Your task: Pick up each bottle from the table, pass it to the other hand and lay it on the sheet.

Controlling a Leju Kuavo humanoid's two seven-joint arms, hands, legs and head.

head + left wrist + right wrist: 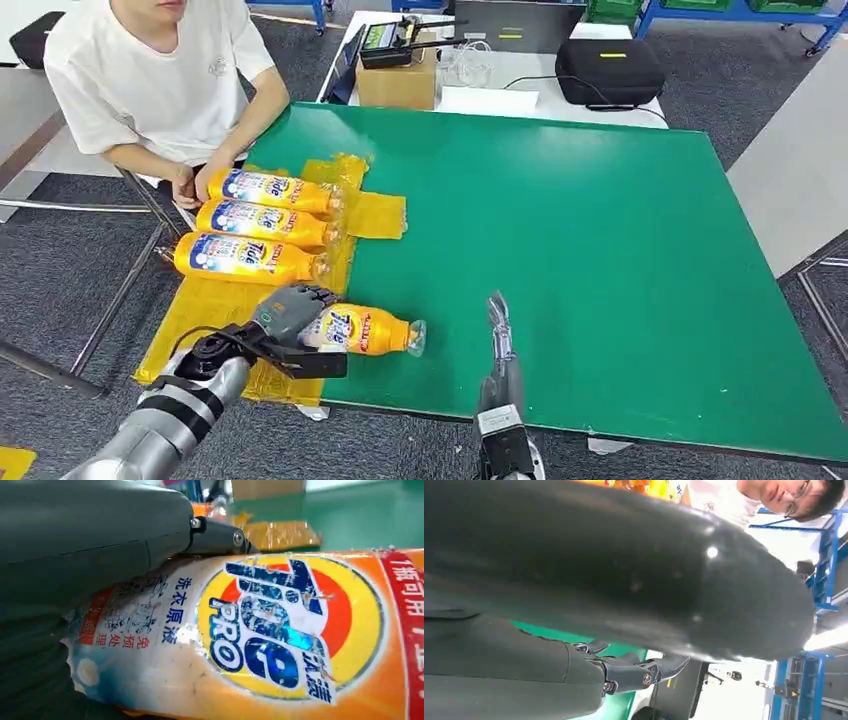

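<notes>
An orange Tide bottle (368,331) lies on its side at the front of the green table (600,250), cap pointing right, its bottom end over the yellow sheet's right edge. My left hand (288,314) grips its bottom end. Up close, the label of the bottle (280,635) shows under my left hand (90,540). Three more bottles lie side by side on the sheet: far (272,189), middle (262,222) and near (245,257). My right hand (500,335) stands to the right of the held bottle, fingers straight and holding nothing; its fingers (634,672) show bare in the right wrist view.
A person in a white shirt (150,70) sits at the table's left side, hands by the far bottle. A cardboard box (397,80) and a black case (608,70) stand on a white table behind. The green table's right half is bare.
</notes>
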